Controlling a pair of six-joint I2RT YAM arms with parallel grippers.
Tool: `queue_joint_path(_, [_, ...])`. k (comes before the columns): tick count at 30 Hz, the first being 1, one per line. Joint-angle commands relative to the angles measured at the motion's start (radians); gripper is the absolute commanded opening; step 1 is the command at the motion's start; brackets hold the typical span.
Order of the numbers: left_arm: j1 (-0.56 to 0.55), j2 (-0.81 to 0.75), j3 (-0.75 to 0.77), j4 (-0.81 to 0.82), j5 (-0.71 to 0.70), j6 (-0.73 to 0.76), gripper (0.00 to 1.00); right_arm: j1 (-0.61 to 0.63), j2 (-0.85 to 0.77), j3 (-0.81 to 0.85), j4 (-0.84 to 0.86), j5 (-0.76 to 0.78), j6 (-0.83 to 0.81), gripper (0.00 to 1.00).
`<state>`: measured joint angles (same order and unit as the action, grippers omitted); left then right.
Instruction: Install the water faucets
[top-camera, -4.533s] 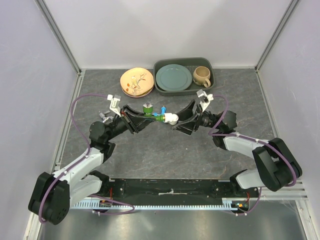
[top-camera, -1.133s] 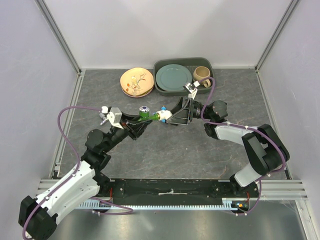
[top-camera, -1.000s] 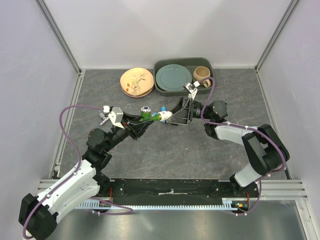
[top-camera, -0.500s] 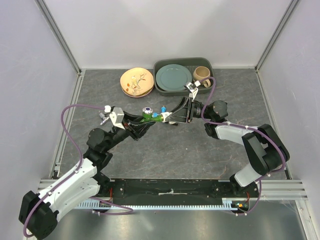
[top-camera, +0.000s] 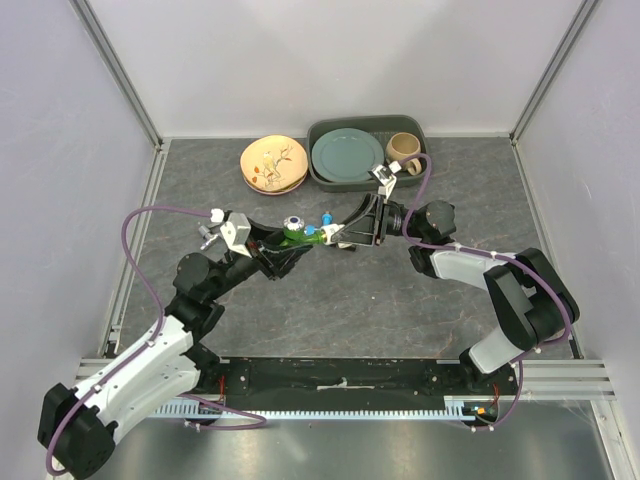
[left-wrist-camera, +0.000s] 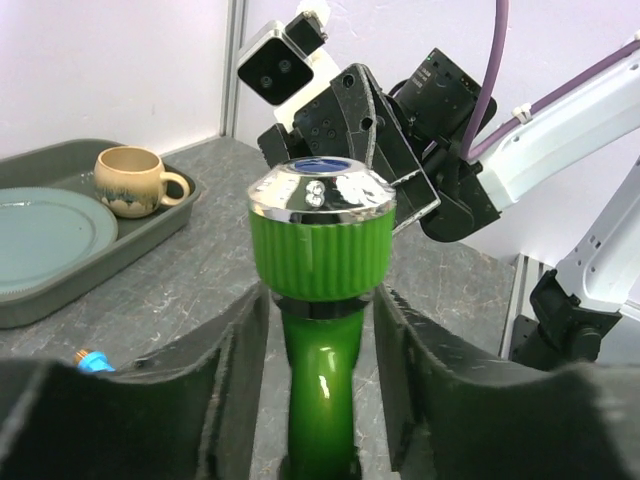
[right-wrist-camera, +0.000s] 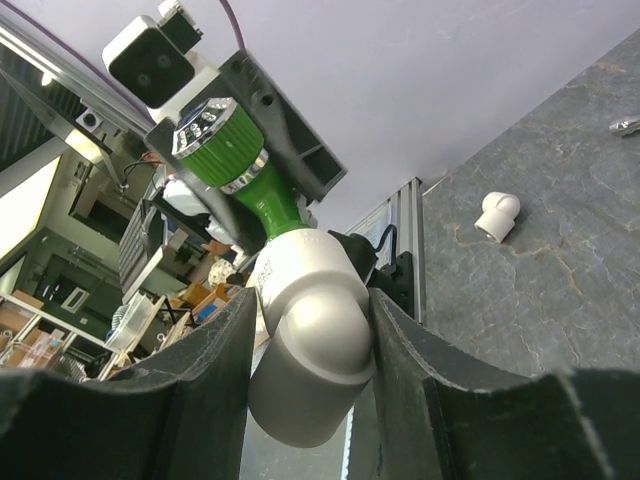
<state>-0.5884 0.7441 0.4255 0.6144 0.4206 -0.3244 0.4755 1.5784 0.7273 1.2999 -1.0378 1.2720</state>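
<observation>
My left gripper (top-camera: 287, 241) is opening around the green water faucet (top-camera: 297, 232), which is held above the table with its chrome-capped knob on top. In the left wrist view the faucet (left-wrist-camera: 322, 260) stands between my fingers (left-wrist-camera: 235, 370). My right gripper (top-camera: 343, 233) is shut on a white elbow fitting (top-camera: 329, 234) that meets the faucet's end. In the right wrist view the elbow (right-wrist-camera: 312, 335) fills the jaws and the green faucet (right-wrist-camera: 250, 185) rises from it. The light blue faucet (top-camera: 327, 216) lies on the table just behind, and also shows in the left wrist view (left-wrist-camera: 90, 358).
A grey tray (top-camera: 422, 172) at the back holds a green plate (top-camera: 347, 155) and a beige mug (top-camera: 404, 152). A stack of patterned plates (top-camera: 274, 165) sits to its left. A second white elbow (right-wrist-camera: 497, 215) and a small grey metal piece (right-wrist-camera: 625, 126) lie on the table.
My left wrist has rolled, turning the green faucet against the elbow. My right wrist has also rolled a little. The joined pieces stay in about the same place.
</observation>
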Motion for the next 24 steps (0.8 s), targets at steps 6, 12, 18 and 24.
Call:
queue_joint_path(6, [0.002,-0.028,0.085,-0.108,-0.014,0.03,0.72,0.009,-0.032,0.009,0.455,0.016,0.001,0.0])
queue_joint_path(12, [0.002,-0.023,0.113,-0.14,-0.016,0.019,0.75,0.009,-0.035,0.007,0.453,0.019,0.0,0.0])
queue_joint_path(18, [0.002,-0.011,0.17,-0.214,-0.023,0.015,0.79,0.011,-0.032,0.007,0.453,0.019,-0.005,0.0])
queue_joint_path(24, [0.002,0.018,0.231,-0.295,-0.049,0.001,0.79,0.011,-0.031,0.006,0.438,0.022,-0.019,0.0])
